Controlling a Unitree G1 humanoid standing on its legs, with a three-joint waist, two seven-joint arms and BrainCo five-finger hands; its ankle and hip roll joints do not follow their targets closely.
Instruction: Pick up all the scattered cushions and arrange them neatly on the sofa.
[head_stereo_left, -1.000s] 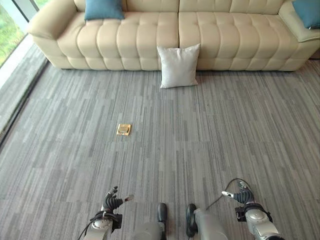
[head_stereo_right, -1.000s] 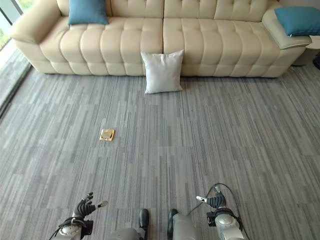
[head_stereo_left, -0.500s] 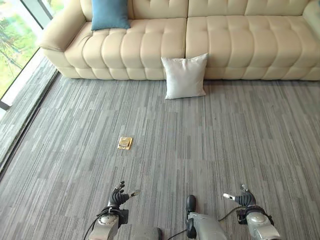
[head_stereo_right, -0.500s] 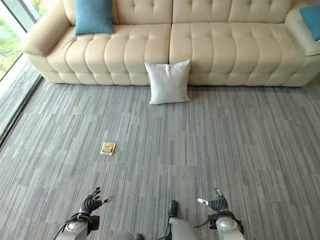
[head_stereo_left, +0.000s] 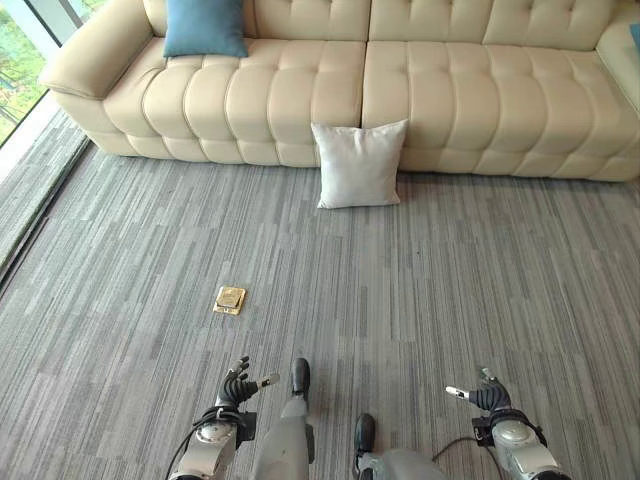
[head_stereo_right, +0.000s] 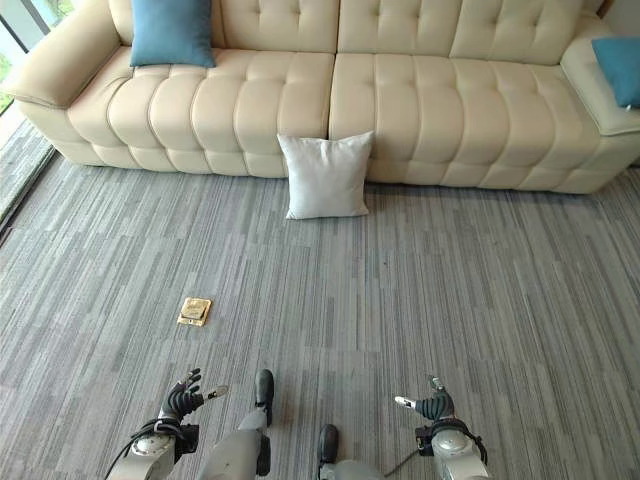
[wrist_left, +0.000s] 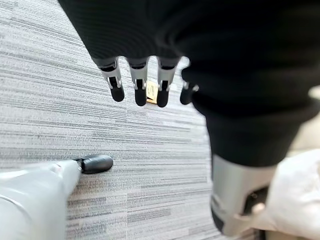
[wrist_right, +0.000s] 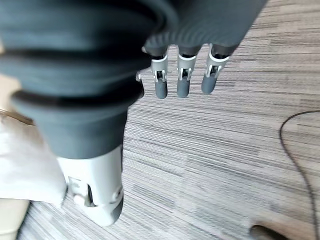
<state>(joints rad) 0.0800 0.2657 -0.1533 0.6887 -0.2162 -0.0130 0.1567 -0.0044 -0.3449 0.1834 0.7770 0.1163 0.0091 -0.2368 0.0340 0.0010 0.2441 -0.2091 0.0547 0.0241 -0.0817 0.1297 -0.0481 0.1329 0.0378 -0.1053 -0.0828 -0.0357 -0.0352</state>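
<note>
A white cushion (head_stereo_left: 359, 164) stands on the grey carpet, leaning against the front of the cream sofa (head_stereo_left: 420, 90) near its middle. A blue cushion (head_stereo_left: 204, 27) rests upright on the sofa's left seat, and another blue cushion (head_stereo_right: 619, 68) lies on the sofa's right end. My left hand (head_stereo_left: 236, 385) hangs low at the bottom left, open and empty. My right hand (head_stereo_left: 484, 394) hangs at the bottom right, also open with nothing in it. Both hands are far from the white cushion (wrist_left: 300, 195), with straight fingers (wrist_left: 140, 90) over bare carpet in the wrist views.
A small brass floor plate (head_stereo_left: 229, 299) sits in the carpet left of centre. A window edge (head_stereo_left: 15, 30) runs along the far left beside the sofa's armrest. Open carpet lies between me and the sofa.
The whole view has shifted as the camera moved; the sofa and white cushion sit slightly left and lower than before. Both hands stay hanging open.
</note>
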